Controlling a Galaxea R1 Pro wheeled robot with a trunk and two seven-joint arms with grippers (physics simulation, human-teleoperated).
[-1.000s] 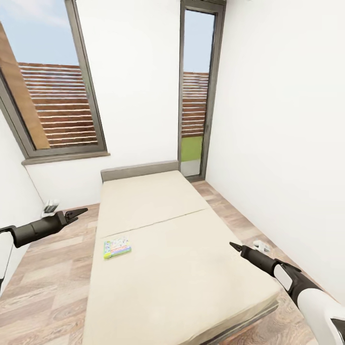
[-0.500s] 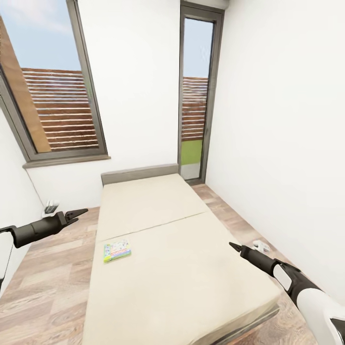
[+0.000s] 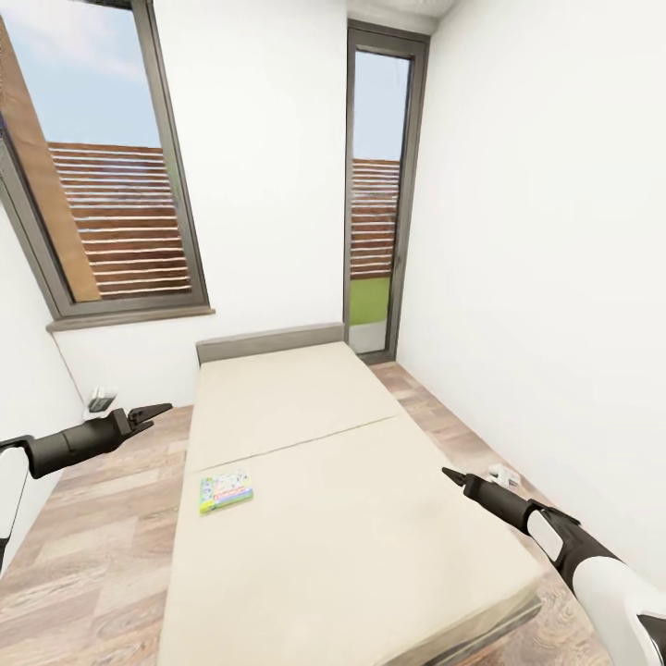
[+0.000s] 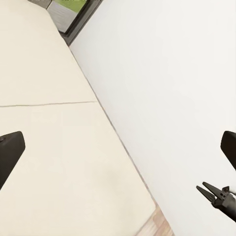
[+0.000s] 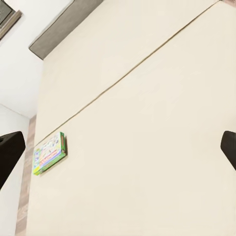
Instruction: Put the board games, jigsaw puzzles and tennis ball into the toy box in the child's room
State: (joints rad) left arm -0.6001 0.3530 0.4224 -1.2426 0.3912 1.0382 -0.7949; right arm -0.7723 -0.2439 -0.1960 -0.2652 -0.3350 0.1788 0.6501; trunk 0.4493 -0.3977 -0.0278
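**Board game lies nearer the left arm**

The right tool [image 3: 448, 474] hangs over the bed's [image 3: 370, 518] right side, its fingers wide open. The left tool [image 3: 159, 408] hovers over the floor [image 3: 92, 555] beside the bed, also wide open and holding nothing. Between them, near the mattress's left edge, rests one board game [image 3: 226, 491], flat, its long axis running roughly across the bed. It sits closer to the left tool, ahead and inward. Since a second ago, the whole view has tilted slightly upward; the game has not moved.
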